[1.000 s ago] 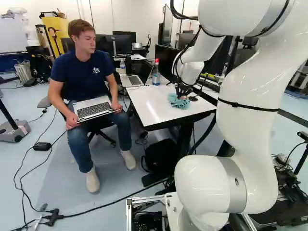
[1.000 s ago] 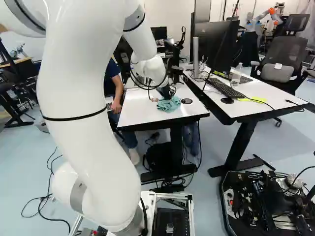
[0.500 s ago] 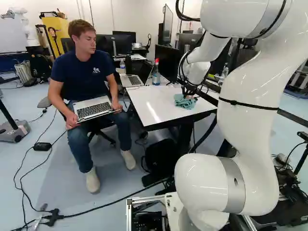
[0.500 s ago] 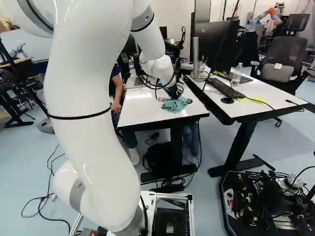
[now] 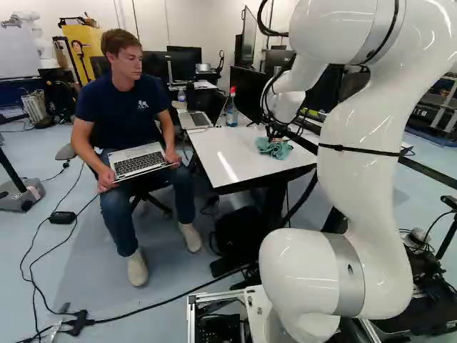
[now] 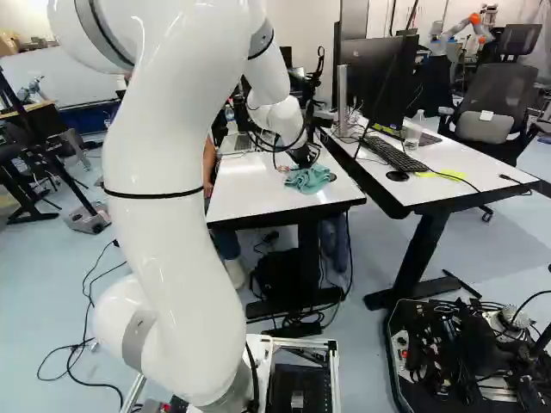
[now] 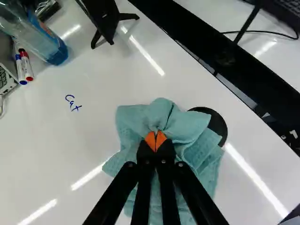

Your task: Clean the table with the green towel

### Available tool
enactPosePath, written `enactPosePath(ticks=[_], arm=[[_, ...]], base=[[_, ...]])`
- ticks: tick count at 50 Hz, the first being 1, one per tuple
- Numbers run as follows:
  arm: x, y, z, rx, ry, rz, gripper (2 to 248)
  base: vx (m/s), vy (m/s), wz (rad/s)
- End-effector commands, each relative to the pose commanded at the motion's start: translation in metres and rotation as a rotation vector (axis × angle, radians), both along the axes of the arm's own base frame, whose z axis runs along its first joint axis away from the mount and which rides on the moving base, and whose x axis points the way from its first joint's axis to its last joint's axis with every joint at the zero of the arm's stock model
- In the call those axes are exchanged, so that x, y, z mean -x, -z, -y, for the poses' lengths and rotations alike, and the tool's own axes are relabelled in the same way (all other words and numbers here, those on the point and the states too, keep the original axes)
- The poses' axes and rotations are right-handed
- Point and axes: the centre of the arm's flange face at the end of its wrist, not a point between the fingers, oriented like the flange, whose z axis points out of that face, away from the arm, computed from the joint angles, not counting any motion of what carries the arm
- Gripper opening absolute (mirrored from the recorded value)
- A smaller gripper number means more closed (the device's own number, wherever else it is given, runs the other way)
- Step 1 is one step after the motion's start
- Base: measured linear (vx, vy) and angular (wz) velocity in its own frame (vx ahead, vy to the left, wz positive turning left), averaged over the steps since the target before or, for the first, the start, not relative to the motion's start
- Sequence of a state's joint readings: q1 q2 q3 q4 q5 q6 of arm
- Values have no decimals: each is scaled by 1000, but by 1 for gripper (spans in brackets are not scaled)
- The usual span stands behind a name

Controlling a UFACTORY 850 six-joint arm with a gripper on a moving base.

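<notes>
Pinching a raised fold of the green towel, the gripper stands closed on it; the towel rests bunched on the table. Beside the towel lies a black disc. Across the towel from that, apart, sits blue handwriting (unwiped), probably needing a sideways sweep. Farther off stands a bottle.

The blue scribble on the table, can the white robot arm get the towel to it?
Probably yes. The pincer is pinching the towel, and only bare tabletop lies between it and the blue scribble. The bottle stands beyond the scribble.
</notes>
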State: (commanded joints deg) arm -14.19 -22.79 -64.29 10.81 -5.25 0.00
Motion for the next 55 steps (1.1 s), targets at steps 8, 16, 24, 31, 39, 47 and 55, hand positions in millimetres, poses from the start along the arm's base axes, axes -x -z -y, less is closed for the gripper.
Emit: enactPosePath(ticks=[8,16,24,31,39,47,55], arm=[[-8,0,-11,1,-22,3,22],[-4,0,-20,0,-34,-1,22],[10,-1,-26,-2,-39,-9,22],[23,-2,-30,-4,-42,-16,22],[38,-2,-35,-6,-44,-24,22],[53,-3,-36,-7,-40,-31,22],[61,-3,-26,-8,-19,-34,22]], base=[[0,0,0],[0,0,0],[0,0,0],[0,0,0],[0,0,0],[0,0,0],[0,0,0]])
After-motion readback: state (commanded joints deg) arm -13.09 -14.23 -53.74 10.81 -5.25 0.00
